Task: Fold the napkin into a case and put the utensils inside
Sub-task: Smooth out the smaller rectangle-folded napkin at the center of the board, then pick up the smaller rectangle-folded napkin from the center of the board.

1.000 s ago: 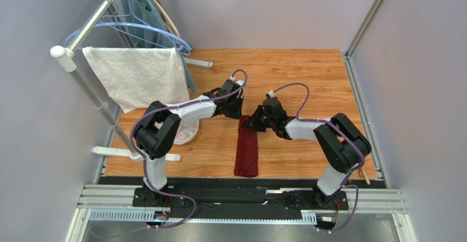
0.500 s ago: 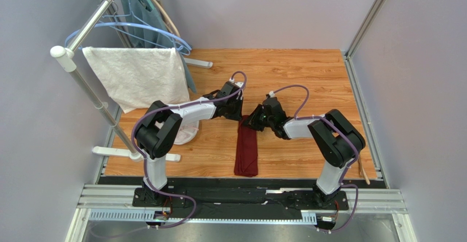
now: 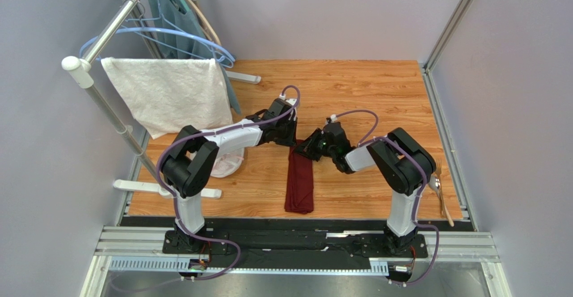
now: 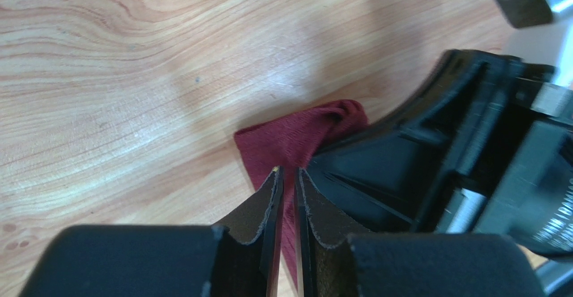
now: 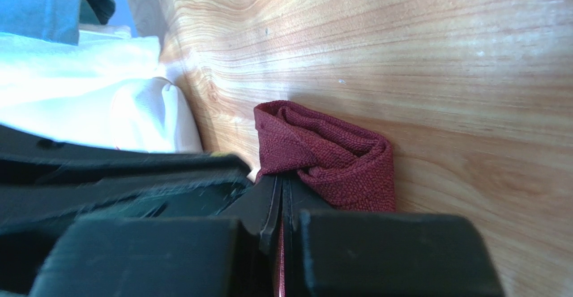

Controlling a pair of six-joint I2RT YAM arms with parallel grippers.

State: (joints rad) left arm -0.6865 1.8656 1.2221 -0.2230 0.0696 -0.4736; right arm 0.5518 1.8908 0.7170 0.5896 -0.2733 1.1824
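Your left gripper (image 4: pixel 287 173) is nearly closed, just a slit left, with the far end of the maroon napkin (image 4: pixel 289 139) pinched between the fingers. Your right gripper (image 5: pixel 282 181) is closed tight on a bunched fold of that same end. The two grippers sit just beside each other. The napkin lies as a narrow strip mid-table (image 3: pixel 376 89), running back toward the arm bases. The utensils (image 3: pixel 444 209) lie at the near right edge, well apart from the napkin.
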